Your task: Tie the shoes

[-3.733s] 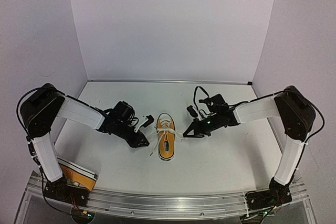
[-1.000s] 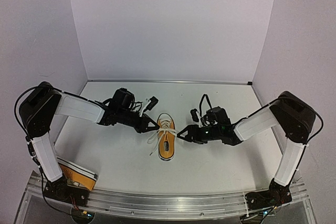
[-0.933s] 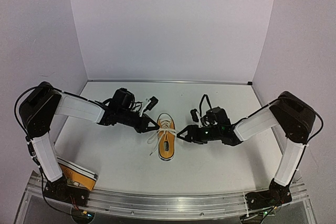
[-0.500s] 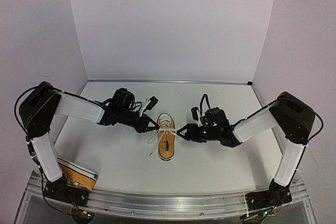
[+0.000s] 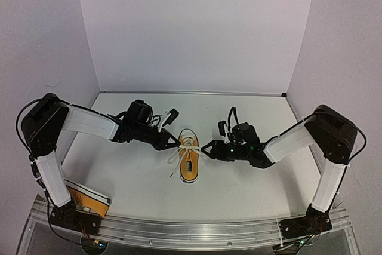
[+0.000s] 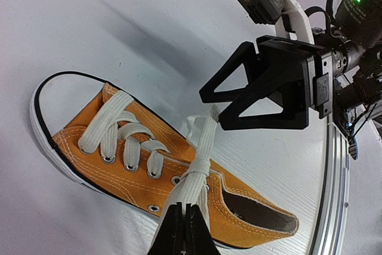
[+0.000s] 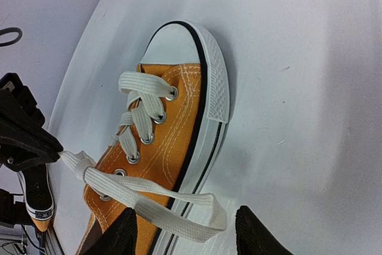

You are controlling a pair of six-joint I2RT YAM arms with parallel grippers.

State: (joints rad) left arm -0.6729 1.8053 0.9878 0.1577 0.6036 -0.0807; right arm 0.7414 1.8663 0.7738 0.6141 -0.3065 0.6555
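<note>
Top external view, left to right: the second shoe (image 5: 83,200) lies at the near edge of the table (image 5: 256,177) beside my left arm's base, and neither gripper is on it. My left gripper (image 5: 171,141) sits just beside the left flank of the shoe (image 5: 188,160) in the middle of the table. Its jaws are pressed together on a white lace (image 6: 194,183) that runs up to a crossing (image 6: 203,128) above the shoe's opening. On the far side, my right gripper (image 5: 206,148) hangs close to the shoe's right flank with jaws apart, holding nothing. In the right wrist view a folded length of lace (image 7: 161,204) drapes over the sole between my fingers (image 7: 122,234), unpinched.

I judge the step in hand to be catching that folded strand. To do it well, I should hold the left strand taut so the crossing does not slacken. Then I lower the right jaws until both layers of the fold lie well inside them. They should close on lace alone, clear of rubber and canvas, and the pull outward should not drag the shoe.

The shoe stands upright on its sole, with its long axis running near to far. Its toe cap (image 7: 176,43) points toward the back wall (image 5: 191,28) and its heel toward my bases
</note>
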